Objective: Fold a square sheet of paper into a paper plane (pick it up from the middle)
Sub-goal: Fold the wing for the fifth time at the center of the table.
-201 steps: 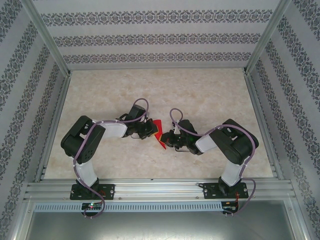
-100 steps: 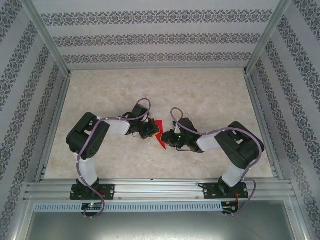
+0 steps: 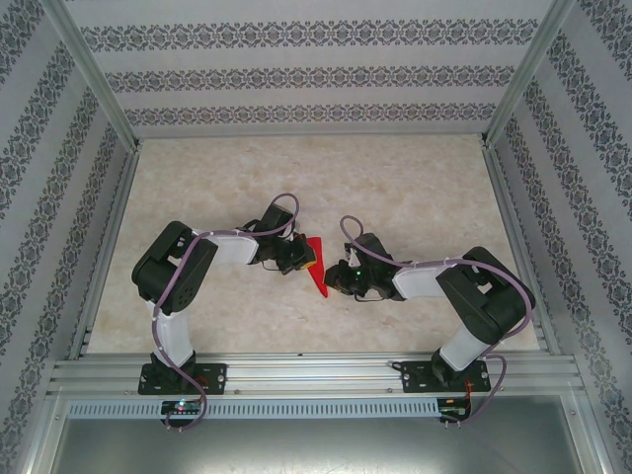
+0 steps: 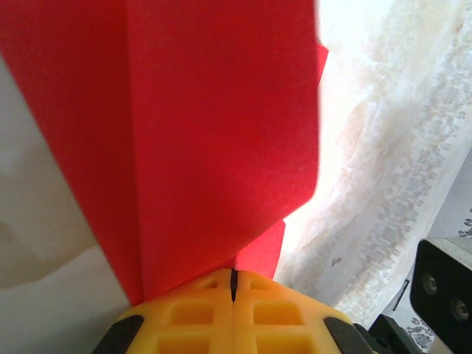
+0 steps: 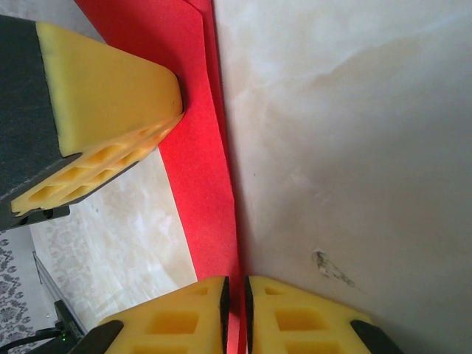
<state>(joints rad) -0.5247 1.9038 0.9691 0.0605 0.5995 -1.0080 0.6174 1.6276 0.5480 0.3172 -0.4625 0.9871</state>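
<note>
The paper plane (image 3: 316, 265), now drawn out longer, stays clamped in left gripper (image 4: 233, 280) only, its tip hidden.

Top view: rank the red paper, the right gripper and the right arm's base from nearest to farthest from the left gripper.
1. red paper, pinched in the left gripper itself.
2. right gripper, just across the paper, on its right side.
3. right arm's base, at the near table edge, far to the right.
</note>
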